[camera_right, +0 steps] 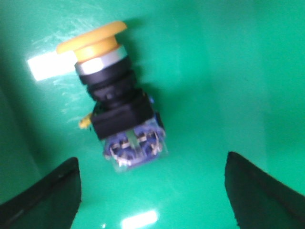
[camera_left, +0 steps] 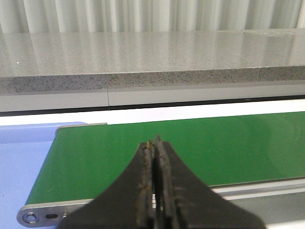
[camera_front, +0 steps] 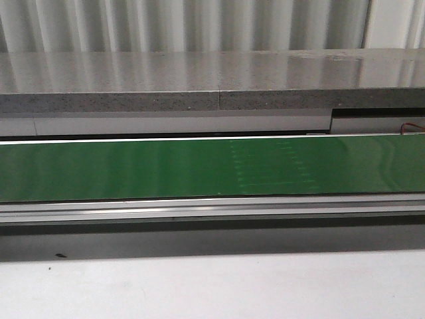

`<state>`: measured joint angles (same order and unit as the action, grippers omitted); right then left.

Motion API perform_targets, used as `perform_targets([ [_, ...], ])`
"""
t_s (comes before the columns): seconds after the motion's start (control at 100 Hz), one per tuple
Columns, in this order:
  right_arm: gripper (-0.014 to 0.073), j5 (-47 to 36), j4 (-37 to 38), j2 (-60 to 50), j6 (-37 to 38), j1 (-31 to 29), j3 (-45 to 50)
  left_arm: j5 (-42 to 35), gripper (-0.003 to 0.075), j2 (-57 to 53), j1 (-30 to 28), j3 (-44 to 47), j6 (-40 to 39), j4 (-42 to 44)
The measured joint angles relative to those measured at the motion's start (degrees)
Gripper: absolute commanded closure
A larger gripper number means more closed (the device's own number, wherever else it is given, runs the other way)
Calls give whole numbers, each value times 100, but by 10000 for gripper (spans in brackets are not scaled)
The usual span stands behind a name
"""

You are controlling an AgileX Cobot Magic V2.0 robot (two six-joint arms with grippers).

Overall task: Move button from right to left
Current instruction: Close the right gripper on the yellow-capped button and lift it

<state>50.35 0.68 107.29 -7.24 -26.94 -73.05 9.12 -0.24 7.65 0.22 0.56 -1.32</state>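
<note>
The button [camera_right: 114,100] lies on its side on the green belt [camera_right: 228,71] in the right wrist view: yellow-orange cap, silver ring, black collar, blue and translucent body. My right gripper [camera_right: 151,191] is open just above the belt, its fingertips [camera_right: 52,195] wide apart, and the button's body lies a little ahead of the gap, nearer one finger. My left gripper [camera_left: 155,143] is shut and empty, over the belt's [camera_left: 214,148] near edge close to the belt's left end. The front view shows the belt [camera_front: 133,169] but no button and no gripper.
A grey speckled ledge [camera_front: 199,80] runs behind the belt. A silver rail [camera_front: 212,209] runs along the belt's near side, with a white table surface [camera_front: 212,286] in front. A light blue surface [camera_left: 19,162] lies past the belt's left end.
</note>
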Motion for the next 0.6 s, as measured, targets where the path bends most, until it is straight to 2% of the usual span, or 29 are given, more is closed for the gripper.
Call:
perform_targets([
  [0.08,-4,-12,0,240,-67,0,-99,0,741,0,0,0,0,0],
  [0.15,34,-35,0,398,-140,0,-180,0,741,0,0,0,0,0],
  [0.22,123,-64,-68,495,-278,0,-206,0,741,0,0,0,0,0],
  [0.34,336,-154,-142,534,-440,0,-206,0,741,0,0,0,0,0],
  [0.41,414,-175,-166,534,-464,0,-216,0,741,0,0,0,0,0],
  [0.6,422,-201,-171,534,-497,0,-228,0,741,0,0,0,0,0],
])
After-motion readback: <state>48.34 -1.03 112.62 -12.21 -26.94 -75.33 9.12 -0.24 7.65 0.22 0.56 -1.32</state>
